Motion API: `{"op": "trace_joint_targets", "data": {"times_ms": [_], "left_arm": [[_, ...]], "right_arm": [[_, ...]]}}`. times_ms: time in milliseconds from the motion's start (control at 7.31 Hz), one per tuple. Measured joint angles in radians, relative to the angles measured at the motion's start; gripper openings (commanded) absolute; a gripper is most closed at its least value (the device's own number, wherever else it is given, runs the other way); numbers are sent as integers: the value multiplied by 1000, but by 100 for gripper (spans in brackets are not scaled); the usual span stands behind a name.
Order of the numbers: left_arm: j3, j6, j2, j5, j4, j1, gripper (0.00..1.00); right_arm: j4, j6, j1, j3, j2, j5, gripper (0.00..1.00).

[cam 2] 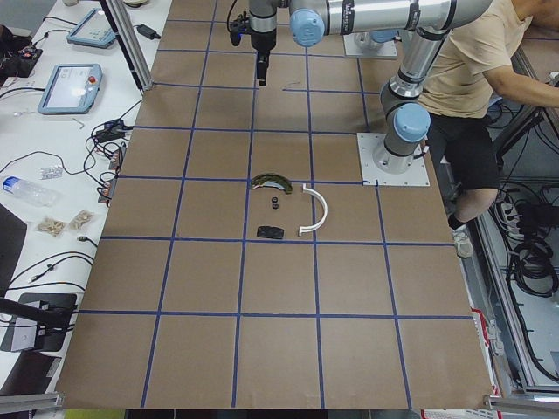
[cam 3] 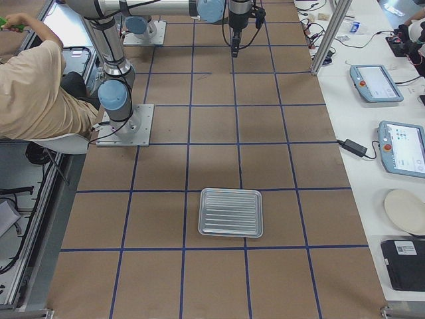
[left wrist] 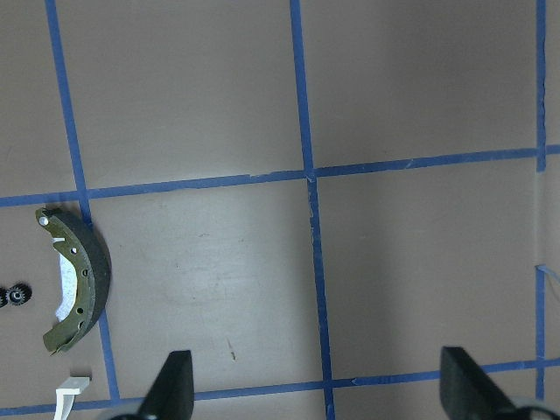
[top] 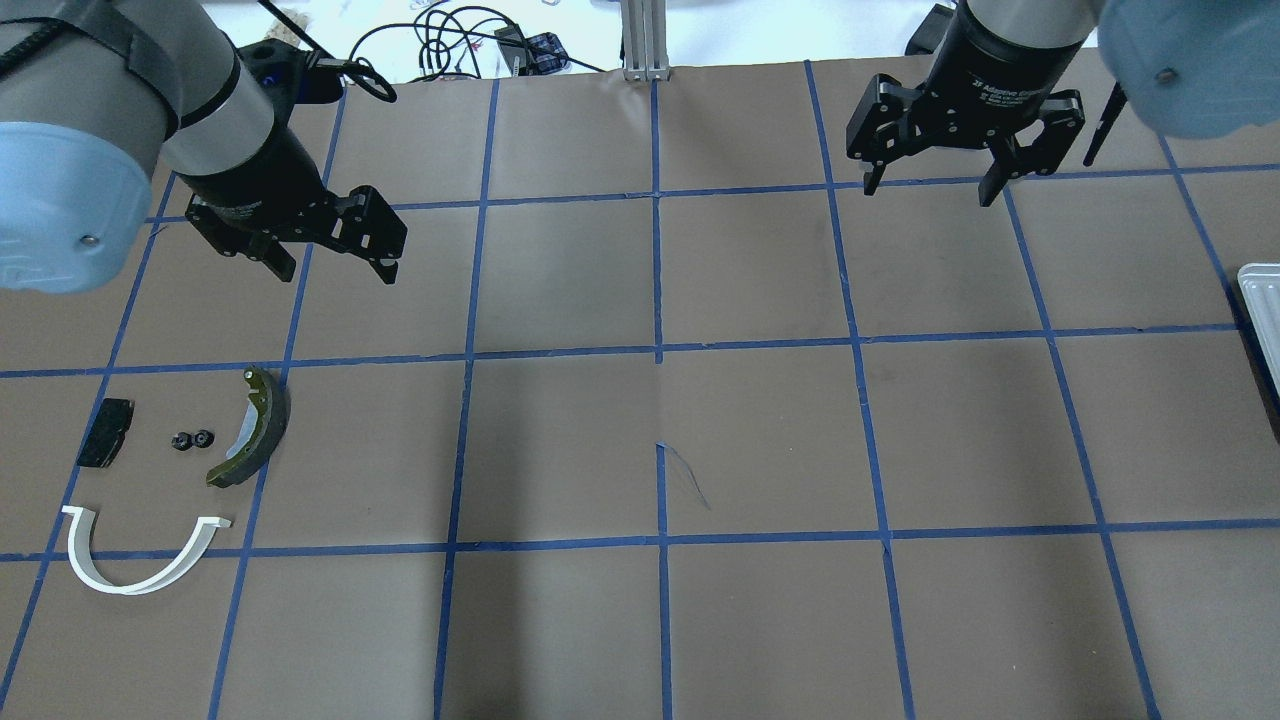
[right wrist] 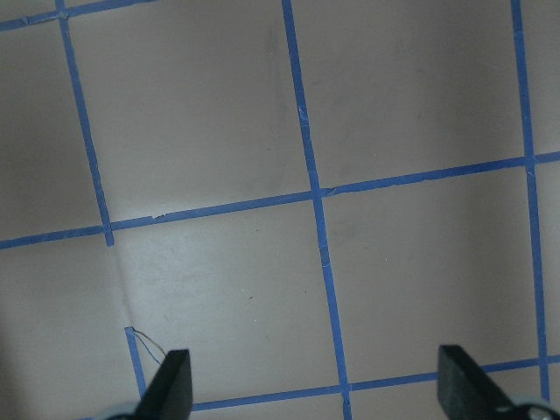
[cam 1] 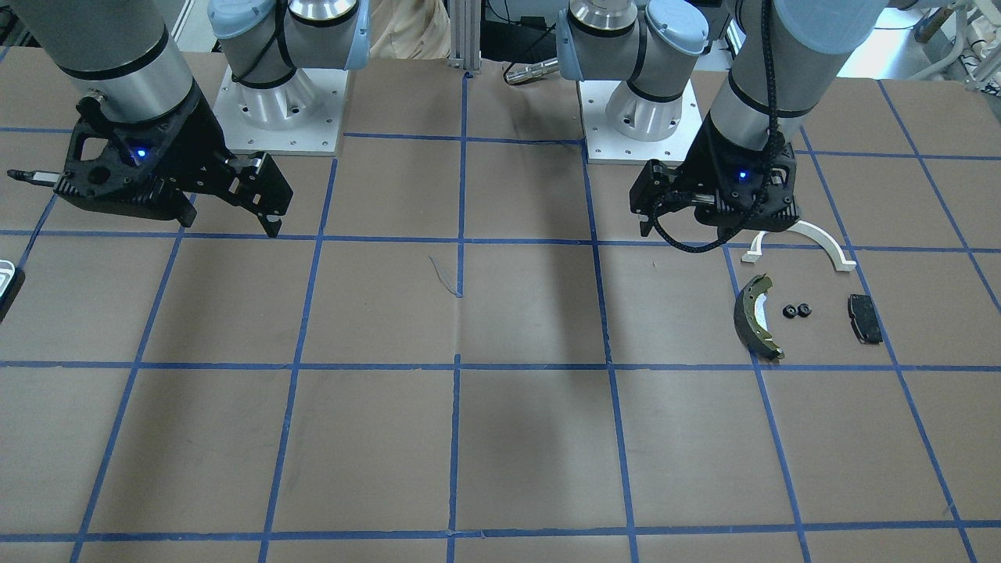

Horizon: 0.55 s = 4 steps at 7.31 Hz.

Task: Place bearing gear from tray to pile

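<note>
Two small black bearing gears [top: 192, 439] lie side by side on the table in the pile, between the olive-and-black brake shoe [top: 250, 430] and the black pad [top: 105, 432]. The white arch piece [top: 140, 560] lies just nearer the robot. My left gripper [top: 338, 272] is open and empty, hovering beside the pile; its wrist view shows the brake shoe [left wrist: 79, 289] and the gears [left wrist: 13, 296] at the left edge. My right gripper [top: 930, 192] is open and empty over bare table. The tray [top: 1262, 310] shows at the right edge; in the exterior right view the tray [cam 3: 231, 191] holds nothing.
Brown paper with blue tape squares covers the table [top: 660, 450]. Both arm bases [cam 1: 278, 117] stand at the robot's edge. Cables [top: 450, 40] and tablets [cam 2: 70, 87] lie beyond the far edge. A person [cam 2: 472, 78] sits beside the robot.
</note>
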Motion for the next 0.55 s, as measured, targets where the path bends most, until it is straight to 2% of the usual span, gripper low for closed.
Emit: {"op": "trace_joint_targets", "data": {"times_ms": [547], "left_arm": [[-3, 0, 1, -2, 0, 1, 100]], "right_arm": [[-3, 52, 29, 2, -2, -17, 100]]}}
